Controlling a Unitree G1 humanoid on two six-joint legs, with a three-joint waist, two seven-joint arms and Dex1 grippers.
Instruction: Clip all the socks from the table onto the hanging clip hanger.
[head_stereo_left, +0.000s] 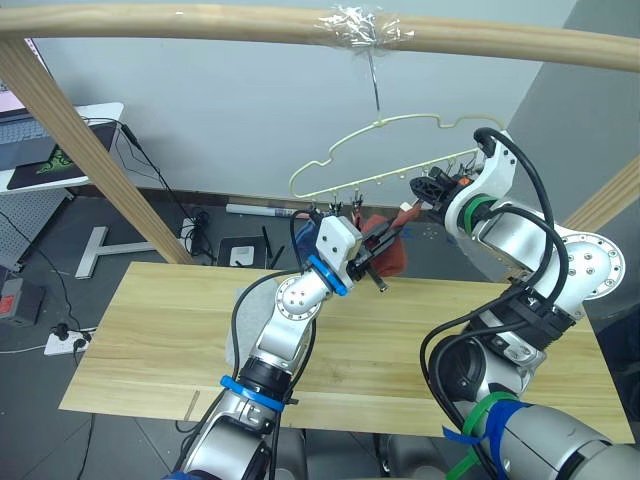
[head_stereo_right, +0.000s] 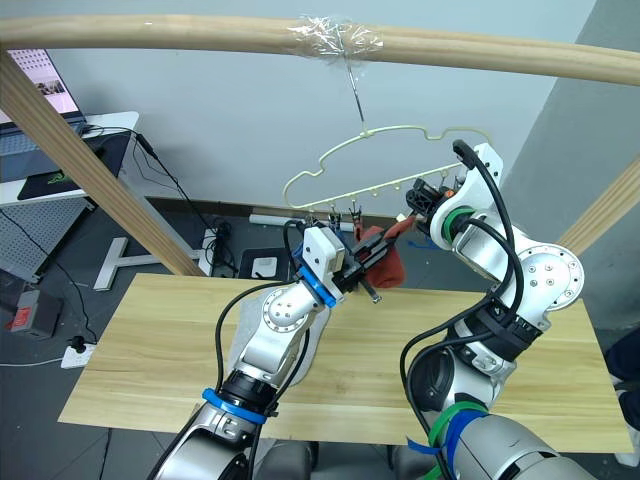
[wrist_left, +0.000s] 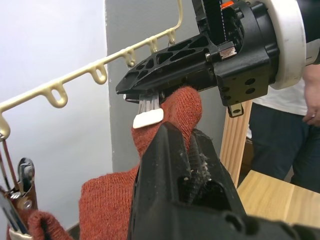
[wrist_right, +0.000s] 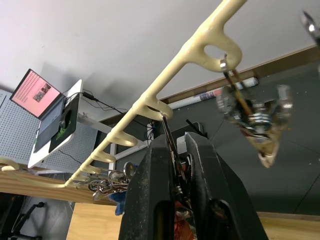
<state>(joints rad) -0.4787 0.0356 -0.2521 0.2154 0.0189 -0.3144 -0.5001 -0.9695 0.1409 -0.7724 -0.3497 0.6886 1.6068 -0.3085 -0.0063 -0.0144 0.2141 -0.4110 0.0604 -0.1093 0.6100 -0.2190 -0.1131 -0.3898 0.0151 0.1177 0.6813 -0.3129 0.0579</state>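
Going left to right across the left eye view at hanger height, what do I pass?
Laptop on the white desk → slanted wooden post → clip hanger's left end → left gripper holding the rust red sock → right gripper at a clip → right arm's silver elbow.

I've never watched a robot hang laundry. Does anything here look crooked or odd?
Yes: the hanger hangs tilted, its bar sloping down toward the robot's left, likely because both grippers are working a red sock at a clip. Nothing looks spilled or damaged.
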